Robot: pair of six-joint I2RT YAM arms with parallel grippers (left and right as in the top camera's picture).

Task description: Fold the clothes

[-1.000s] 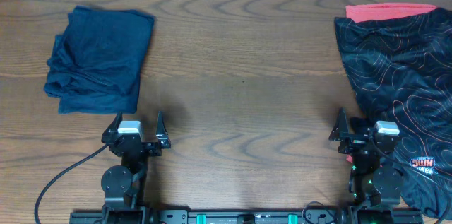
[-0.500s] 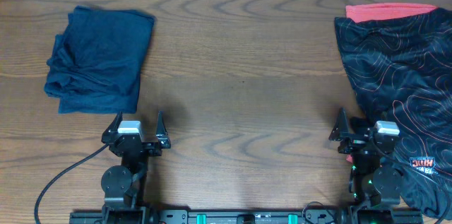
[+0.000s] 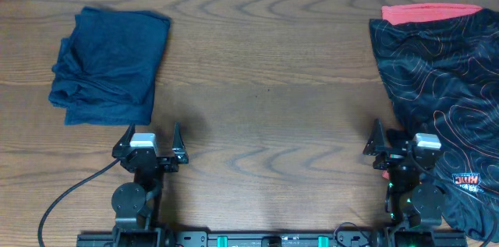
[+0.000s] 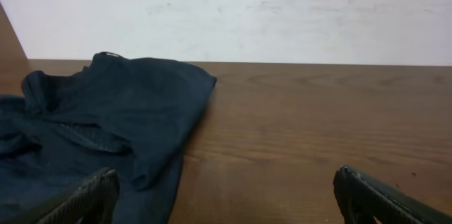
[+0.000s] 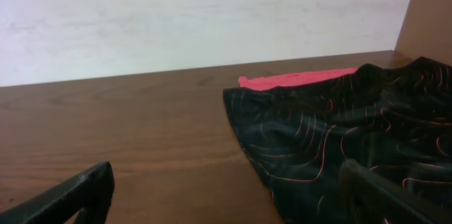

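A dark blue garment (image 3: 109,64) lies folded and a bit rumpled at the table's far left; it also shows in the left wrist view (image 4: 99,132). A black garment with thin red line pattern and a red inner band (image 3: 440,83) lies spread at the right side, reaching the front edge; it shows in the right wrist view (image 5: 353,139). My left gripper (image 3: 150,144) is open and empty, just in front of the blue garment. My right gripper (image 3: 395,147) is open and empty, its right finger over the black garment's left edge.
The wooden table (image 3: 265,83) runs between the two garments. A white wall (image 4: 247,12) stands behind the far edge. A black cable (image 3: 62,200) loops from the left arm's base at the front left.
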